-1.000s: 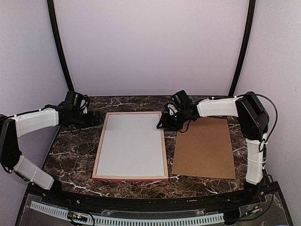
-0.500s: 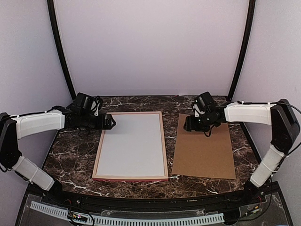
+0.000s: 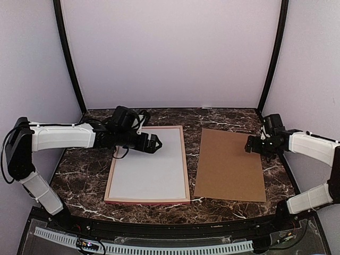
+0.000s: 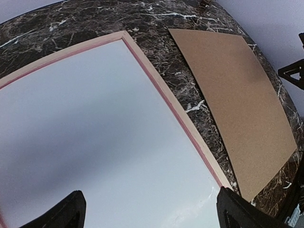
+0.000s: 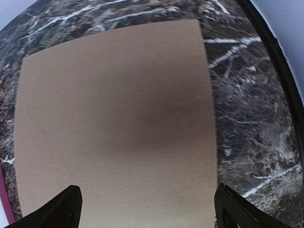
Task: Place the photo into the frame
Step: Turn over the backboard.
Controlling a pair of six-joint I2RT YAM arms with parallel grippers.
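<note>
1. The photo (image 3: 149, 164) is lying white side up inside the frame (image 3: 185, 159).
2. The left gripper (image 3: 155, 144) is hovering above it, jaws wide; press down softly.
3. The right gripper (image 3: 248, 146) is hanging wide open above the board (image 3: 231, 164).

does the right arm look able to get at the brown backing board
Likely yes: the right end effector is open above the far right part of the cardboard backing board, nothing lies on the board, and the left end effector is off over the frame.
</note>
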